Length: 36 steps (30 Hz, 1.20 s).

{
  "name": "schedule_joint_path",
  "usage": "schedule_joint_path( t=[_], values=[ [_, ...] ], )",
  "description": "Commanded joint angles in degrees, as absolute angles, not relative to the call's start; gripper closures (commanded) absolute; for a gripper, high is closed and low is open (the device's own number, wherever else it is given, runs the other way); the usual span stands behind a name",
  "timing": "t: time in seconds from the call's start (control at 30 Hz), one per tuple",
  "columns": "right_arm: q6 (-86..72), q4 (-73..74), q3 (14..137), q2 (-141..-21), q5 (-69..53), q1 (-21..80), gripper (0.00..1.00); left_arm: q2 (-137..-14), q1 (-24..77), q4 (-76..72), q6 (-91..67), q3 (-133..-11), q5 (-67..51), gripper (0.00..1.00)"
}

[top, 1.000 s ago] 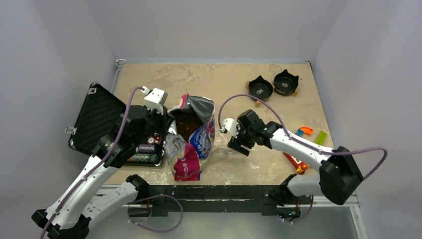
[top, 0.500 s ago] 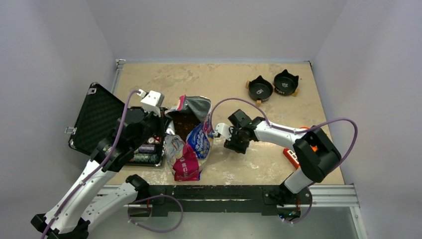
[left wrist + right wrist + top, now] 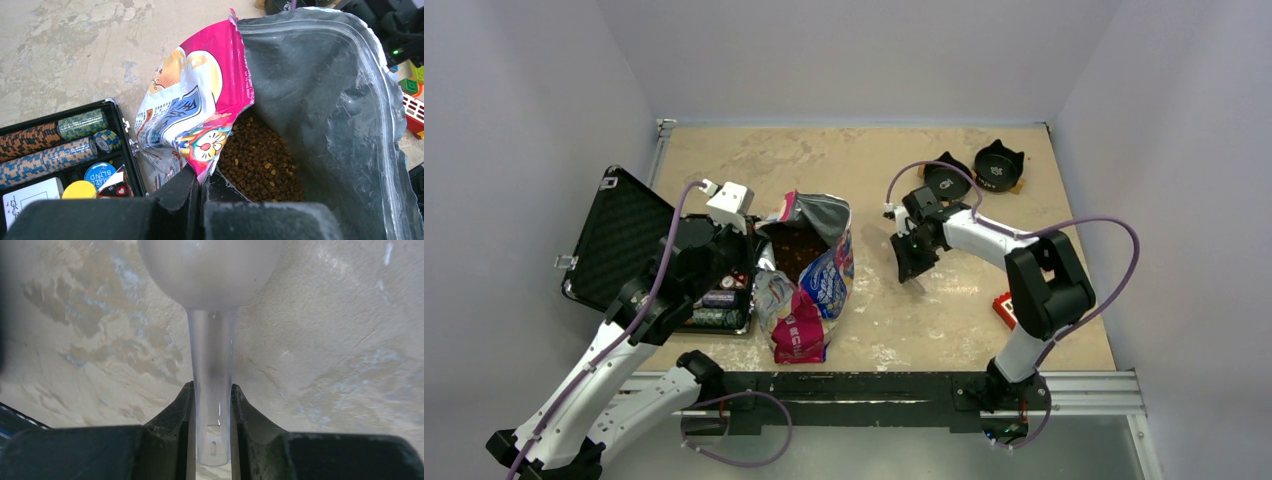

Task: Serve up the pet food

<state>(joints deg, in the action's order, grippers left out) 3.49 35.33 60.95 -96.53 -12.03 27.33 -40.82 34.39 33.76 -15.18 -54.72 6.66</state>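
kibble (image 3: 260,165) sits unserved in open bag (image 3: 809,290); right of it, right gripper (image 3: 212,392) clamped tight on clear scoop (image 3: 212,335), bowls (image 3: 999,165) beyond look unfilled.

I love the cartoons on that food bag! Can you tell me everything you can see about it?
The bag is shiny foil. It is pink, blue and white outside with cartoon pictures, and silver-grey inside. Its top is open, with a zip strip along the rim, and small brown kibble lies in the bottom. It sits crumpled on the table, right beside the black chip case. The left gripper pinches its pink edge.
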Motion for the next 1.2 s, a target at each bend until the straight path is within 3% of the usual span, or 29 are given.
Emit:
schedule_joint_path(
  t=[0.0,0.17,0.2,0.27,0.3,0.37,0.63,0.93,1.1,1.17],
  values=[
    [-22.4,32.3,60.7,-98.9,-6.7,28.2,1.00,-39.1,33.7,19.5,-13.3,-57.0,8.1,1.00],
    [-36.6,24.5,54.3,-96.9,3.7,30.7,0.89,-39.3,33.7,19.4,-13.3,-57.0,8.0,1.00],
    [-36.8,22.1,52.7,-96.2,3.6,31.2,0.80,-39.4,33.7,19.4,-13.3,-57.0,8.0,1.00],
    [-36.6,17.8,49.7,-94.1,4.1,32.5,0.46,-39.5,33.7,19.4,-13.3,-57.0,8.0,1.00],
    [-36.1,16.0,48.5,-93.0,4.3,33.0,0.35,-39.5,33.7,19.4,-13.3,-57.0,7.9,1.00],
    [-35.9,15.8,47.8,-91.3,6.8,34.2,0.29,-39.7,33.7,19.4,-13.3,-57.0,7.8,1.00],
    [-36.3,18.2,47.9,-86.8,21.5,41.4,0.27,-40.2,33.6,19.4,-13.4,-57.0,7.3,1.00],
    [-29.3,19.4,51.7,-88.4,28.1,44.2,0.30,-40.3,33.5,19.4,-13.4,-56.9,7.1,1.00],
    [-24.9,14.4,51.3,-88.0,27.6,44.3,0.38,-40.3,33.4,19.3,-13.4,-56.9,7.2,1.00],
    [-23.8,11.4,50.3,-87.8,26.3,44.3,0.49,-40.3,33.4,19.3,-13.4,-56.9,7.1,1.00]
  ],
)
